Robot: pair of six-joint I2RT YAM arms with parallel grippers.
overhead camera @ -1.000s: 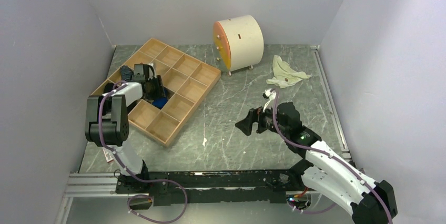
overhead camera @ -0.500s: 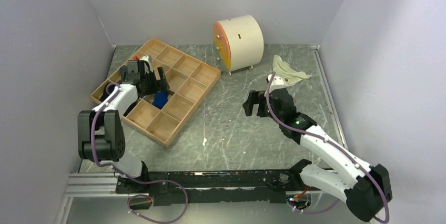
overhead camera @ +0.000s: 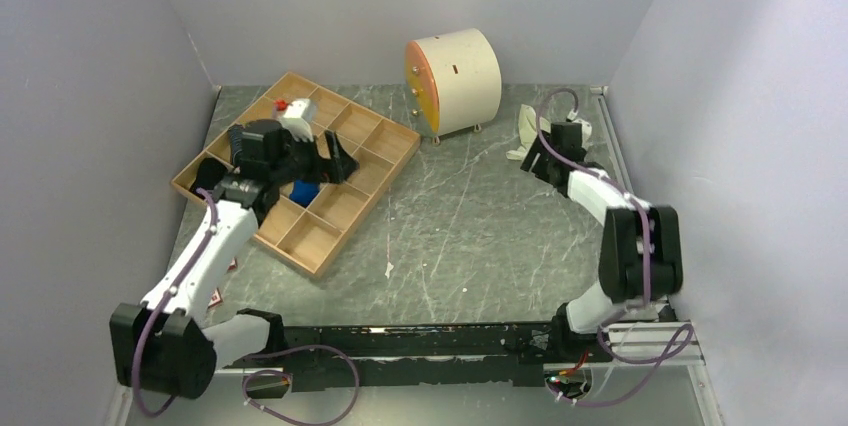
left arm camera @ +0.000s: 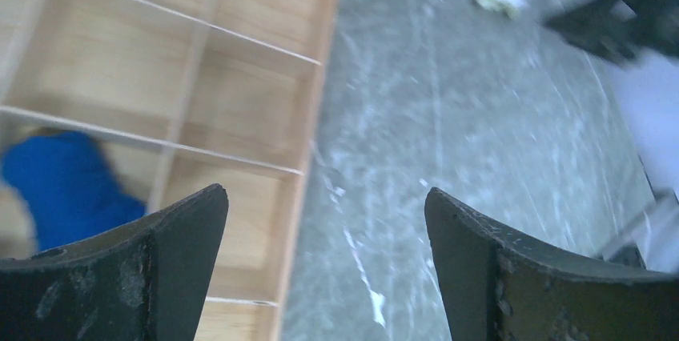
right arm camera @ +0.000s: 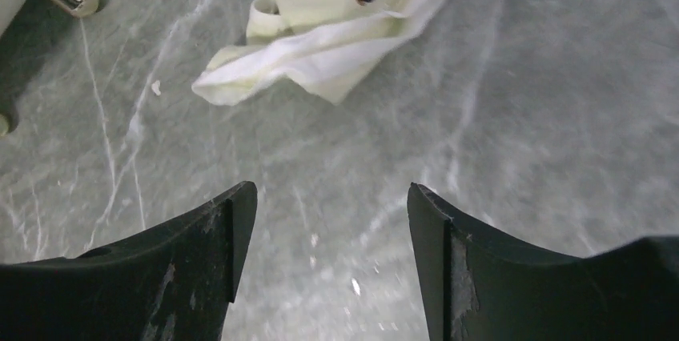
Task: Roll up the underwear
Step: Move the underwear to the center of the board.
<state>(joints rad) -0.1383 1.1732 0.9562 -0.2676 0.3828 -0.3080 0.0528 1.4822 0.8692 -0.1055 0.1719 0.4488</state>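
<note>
Yellow underwear (right arm camera: 320,21) lies crumpled, rolling not begun | right gripper (right arm camera: 330,197) apart, empty, near it | left gripper (left arm camera: 324,197) apart, empty

Open middle, crowded far corners
The desk (overhead camera: 460,236) lies bare through the middle; the wooden tray (overhead camera: 398,153) fills the far left, the cream drum (overhead camera: 455,81) stands near the back wall (overhead camera: 400,6), and the underwear (right arm camera: 336,29) lies by the right wall (overhead camera: 720,96), with free desk between it and the right gripper (right arm camera: 331,197)
</note>
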